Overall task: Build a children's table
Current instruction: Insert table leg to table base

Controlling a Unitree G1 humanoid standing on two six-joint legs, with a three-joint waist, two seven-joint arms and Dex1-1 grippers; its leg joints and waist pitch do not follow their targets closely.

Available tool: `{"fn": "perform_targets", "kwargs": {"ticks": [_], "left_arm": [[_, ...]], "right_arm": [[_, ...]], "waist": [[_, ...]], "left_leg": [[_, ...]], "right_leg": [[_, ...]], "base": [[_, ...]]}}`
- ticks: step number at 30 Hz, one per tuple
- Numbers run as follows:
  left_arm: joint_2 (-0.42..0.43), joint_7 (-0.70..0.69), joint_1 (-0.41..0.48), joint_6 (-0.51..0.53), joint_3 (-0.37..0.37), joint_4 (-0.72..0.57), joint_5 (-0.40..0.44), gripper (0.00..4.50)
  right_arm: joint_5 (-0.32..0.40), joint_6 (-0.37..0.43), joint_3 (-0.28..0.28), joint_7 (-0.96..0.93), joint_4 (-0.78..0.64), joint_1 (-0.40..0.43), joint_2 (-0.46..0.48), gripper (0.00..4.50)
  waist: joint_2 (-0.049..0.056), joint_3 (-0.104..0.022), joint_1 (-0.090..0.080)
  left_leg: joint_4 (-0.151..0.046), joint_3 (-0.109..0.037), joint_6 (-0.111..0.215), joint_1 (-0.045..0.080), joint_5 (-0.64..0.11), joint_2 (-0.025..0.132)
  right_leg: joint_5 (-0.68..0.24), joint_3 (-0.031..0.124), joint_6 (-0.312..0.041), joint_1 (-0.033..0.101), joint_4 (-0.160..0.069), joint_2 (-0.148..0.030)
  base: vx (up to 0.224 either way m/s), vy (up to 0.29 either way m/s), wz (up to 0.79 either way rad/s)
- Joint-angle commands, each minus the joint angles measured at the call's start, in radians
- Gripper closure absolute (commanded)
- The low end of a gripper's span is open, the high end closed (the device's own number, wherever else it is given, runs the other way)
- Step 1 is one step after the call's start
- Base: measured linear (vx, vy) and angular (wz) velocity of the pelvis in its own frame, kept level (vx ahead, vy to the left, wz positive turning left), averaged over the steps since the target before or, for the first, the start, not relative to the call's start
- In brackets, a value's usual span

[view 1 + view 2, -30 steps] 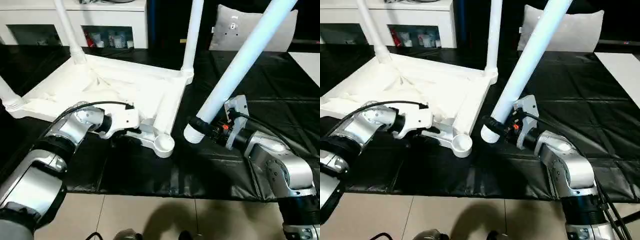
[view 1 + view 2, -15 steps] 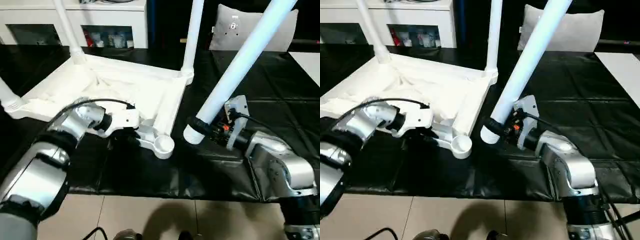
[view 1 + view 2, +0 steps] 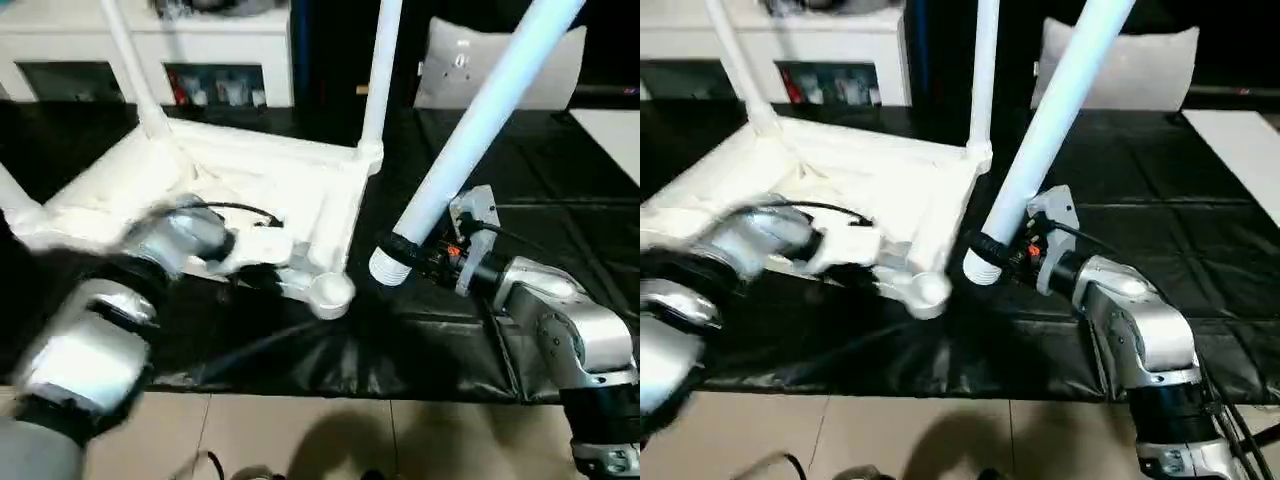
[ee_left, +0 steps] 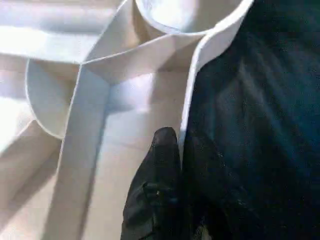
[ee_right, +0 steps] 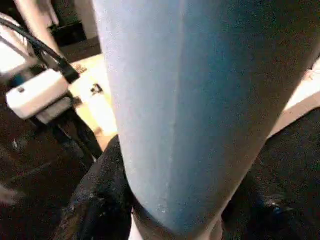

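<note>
Nearest the camera, past a strip of pale floor [image 3: 300, 430], a black mat [image 3: 420, 340] covers the work area, and both silver forearms reach over it. The left gripper [image 4: 175, 150] is pinched on the thin rim of the tabletop [image 3: 250, 175], right beside its near corner socket [image 3: 330, 292]; its black fingers [image 4: 160, 165] stand nearly together, one on each side of the rim wall. That socket is empty, an open round cup at the corner closest to the robot.

To the right, just apart from that socket, the right gripper [image 3: 425, 258] clasps the thick lower end of a loose leg [image 3: 470, 140]. Its jaws stand about half apart, filled by the tube. The leg slants up and away to the right, its ribbed foot end hanging just above the mat, close to the empty socket but not in it.

Behind the grippers the tabletop lies upside down on the mat, ribbed underside up. Three legs already stand in its other sockets: one at the left edge [image 3: 15, 195], one at the far left corner [image 3: 135, 75], and one at the far right corner [image 3: 378, 70].

Farther back are a white cabinet [image 3: 150, 55] on the left and a grey cushion [image 3: 480, 60] on the right.
</note>
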Motion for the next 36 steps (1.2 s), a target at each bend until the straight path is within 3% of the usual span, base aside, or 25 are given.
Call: {"fn": "perform_targets", "kwargs": {"ticks": [1, 2, 3, 4, 5, 6, 7, 8, 9, 11, 13, 14, 15, 16, 21, 22, 26, 28, 36], "left_arm": [[-0.019, 0.079, 0.033, 0.105, 0.053, 0.031, -0.061, 4.5], [-0.022, 0.082, 0.034, 0.115, 0.056, 0.029, -0.064, 4.5], [-0.03, 0.083, 0.041, 0.142, 0.064, 0.018, -0.07, 4.5], [-0.037, 0.088, 0.048, 0.171, 0.071, 0.005, -0.072, 4.5], [-0.042, 0.093, 0.054, 0.191, 0.075, -0.005, -0.073, 4.5], [-0.045, 0.097, 0.061, 0.202, 0.077, -0.018, -0.073, 4.5], [-0.045, 0.098, 0.062, 0.203, 0.078, -0.02, -0.072, 4.5], [-0.047, 0.092, 0.1, 0.206, 0.082, -0.103, -0.071, 4.5], [-0.045, 0.074, 0.13, 0.174, 0.084, -0.163, -0.077, 4.5], [-0.04, 0.052, 0.157, 0.104, 0.08, -0.205, -0.086, 4.5], [-0.021, 0.02, 0.179, 0.006, 0.061, -0.225, -0.086, 4.5], [-0.012, 0.012, 0.189, -0.008, 0.054, -0.239, -0.082, 4.5], [-0.002, -0.006, 0.206, -0.034, 0.051, -0.264, -0.088, 4.5], [-0.001, 0.004, 0.215, -0.024, 0.059, -0.279, -0.092, 4.5], [-0.013, 0.015, 0.24, 0.049, 0.103, -0.329, -0.128, 4.5], [-0.018, 0.009, 0.245, 0.056, 0.115, -0.335, -0.143, 4.05], [-0.028, 0.008, 0.253, 0.012, 0.129, -0.322, -0.166, 3.86], [-0.028, 0.022, 0.253, 0.002, 0.124, -0.315, -0.157, 3.53], [-0.031, 0.037, 0.247, 0.014, 0.13, -0.267, -0.139, 3.46]], "right_arm": [[0.011, 0.024, -0.015, -0.018, -0.035, -0.018, -0.005, 2.6], [0.013, 0.027, -0.016, -0.018, -0.035, -0.018, -0.005, 2.6], [0.016, 0.031, -0.016, -0.017, -0.037, -0.02, -0.004, 2.6], [0.019, 0.032, -0.015, -0.017, -0.04, -0.02, -0.003, 2.6], [0.019, 0.033, -0.015, -0.016, -0.042, -0.021, -0.002, 2.6], [0.019, 0.032, -0.014, -0.017, -0.043, -0.022, 0.0, 2.6], [0.019, 0.032, -0.014, -0.018, -0.043, -0.022, 0.0, 2.6], [0.021, 0.039, -0.014, -0.028, -0.044, -0.03, 0.006, 2.6], [0.019, 0.045, -0.012, -0.033, -0.045, -0.036, 0.01, 2.6], [0.015, 0.049, -0.007, -0.03, -0.044, -0.039, 0.009, 2.6], [0.007, 0.049, 0.006, -0.022, -0.044, -0.039, 0.002, 2.6], [0.005, 0.05, 0.01, -0.02, -0.045, -0.038, 0.0, 2.6], [0.004, 0.046, 0.017, -0.01, -0.049, -0.036, -0.004, 2.6], [0.0, 0.043, 0.023, -0.005, -0.051, -0.034, -0.006, 2.6], [-0.013, 0.028, 0.037, 0.004, -0.049, -0.029, -0.006, 2.6], [-0.013, 0.028, 0.039, 0.005, -0.05, -0.028, -0.005, 2.6], [-0.014, 0.012, 0.053, 0.019, -0.053, -0.024, -0.007, 2.6], [-0.016, 0.008, 0.056, 0.021, -0.052, -0.023, -0.006, 2.6], [-0.017, -0.007, 0.06, 0.032, -0.055, -0.017, -0.006, 2.6]], "waist": [[0.008, -0.06, 0.0], [-0.02, -0.056, -0.014], [-0.087, -0.063, -0.005], [-0.084, -0.067, 0.016], [-0.081, -0.078, 0.039], [-0.074, -0.079, 0.042], [-0.064, -0.082, 0.03], [-0.06, -0.09, 0.019], [-0.06, -0.094, 0.017], [-0.06, -0.087, 0.02], [-0.059, -0.084, 0.026], [-0.057, -0.082, 0.027], [-0.056, -0.08, 0.026], [-0.053, -0.081, 0.024], [-0.057, -0.08, 0.019], [-0.061, -0.08, 0.019], [-0.061, -0.083, 0.021], [-0.061, -0.083, 0.021], [-0.061, -0.079, 0.02]], "left_leg": [[-0.183, -0.084, -0.024, 0.016, -0.486, 0.216], [-0.17, -0.07, -0.05, 0.038, -0.513, 0.172], [-0.089, -0.05, -0.091, 0.021, -0.353, 0.031], [-0.028, -0.036, -0.058, 0.003, -0.188, 0.007], [-0.012, -0.043, 0.025, -0.039, 0.033, 0.007], [-0.031, -0.043, 0.037, -0.047, 0.064, 0.011], [-0.054, -0.044, 0.052, -0.039, 0.091, 0.03], [-0.056, -0.052, 0.066, -0.027, 0.09, 0.057], [-0.053, -0.051, 0.081, -0.024, 0.087, 0.067], [-0.055, -0.042, 0.086, -0.031, 0.031, 0.057], [-0.054, -0.039, 0.074, -0.029, -0.004, 0.051], [-0.061, -0.041, 0.059, -0.025, -0.028, 0.057], [-0.064, -0.043, 0.055, -0.023, -0.037, 0.062], [-0.068, -0.048, 0.047, -0.021, -0.048, 0.071], [-0.066, -0.043, 0.034, -0.021, -0.057, 0.067], [-0.065, -0.042, 0.037, -0.023, -0.052, 0.065], [-0.064, -0.042, 0.05, -0.025, -0.032, 0.065], [-0.064, -0.043, 0.055, -0.025, -0.033, 0.066], [-0.066, -0.043, 0.045, -0.022, -0.06, 0.064]], "right_leg": [[-0.207, 0.149, 0.023, 0.023, 0.109, -0.117], [-0.158, 0.171, 0.002, 0.0, 0.093, -0.114], [-0.395, 0.206, -0.01, 0.009, -0.011, -0.154], [-0.528, 0.217, 0.0, 0.027, -0.027, -0.197], [-0.62, 0.228, 0.046, 0.042, -0.021, -0.191], [-0.56, 0.217, 0.029, 0.04, -0.013, -0.169], [-0.377, 0.192, -0.019, 0.019, 0.005, -0.118], [-0.224, 0.186, -0.086, 0.012, 0.028, -0.113], [-0.121, 0.187, -0.147, 0.008, 0.038, -0.121], [-0.146, 0.184, -0.176, 0.015, 0.024, -0.126], [-0.227, 0.182, -0.156, 0.02, 0.011, -0.129], [-0.303, 0.181, -0.123, 0.017, 0.002, -0.126], [-0.313, 0.18, -0.118, 0.015, 0.003, -0.126], [-0.305, 0.179, -0.118, 0.015, 0.006, -0.127], [-0.267, 0.184, -0.148, 0.017, 0.008, -0.134], [-0.267, 0.184, -0.147, 0.018, 0.008, -0.133], [-0.241, 0.184, -0.148, 0.018, 0.012, -0.131], [-0.231, 0.183, -0.148, 0.017, 0.012, -0.131], [-0.305, 0.182, -0.12, 0.016, 0.001, -0.131]], "base": [[0.0, 0.0, 0.0], [0.0, 0.0, 0.0], [0.0, 0.0, 0.0], [0.019, -0.051, -0.1], [0.003, -0.053, -0.09], [0.003, -0.053, -0.09], [0.0, 0.0, 0.0], [0.0, 0.0, 0.0], [0.0, 0.0, 0.0], [0.0, 0.0, 0.0], [0.0, 0.0, 0.0], [0.0, 0.0, 0.0], [0.0, 0.0, 0.0], [0.0, 0.0, 0.0], [0.0, 0.0, 0.0], [0.0, 0.0, 0.0], [0.0, 0.0, 0.0], [0.0, 0.0, 0.0], [0.0, 0.0, 0.0]]}}
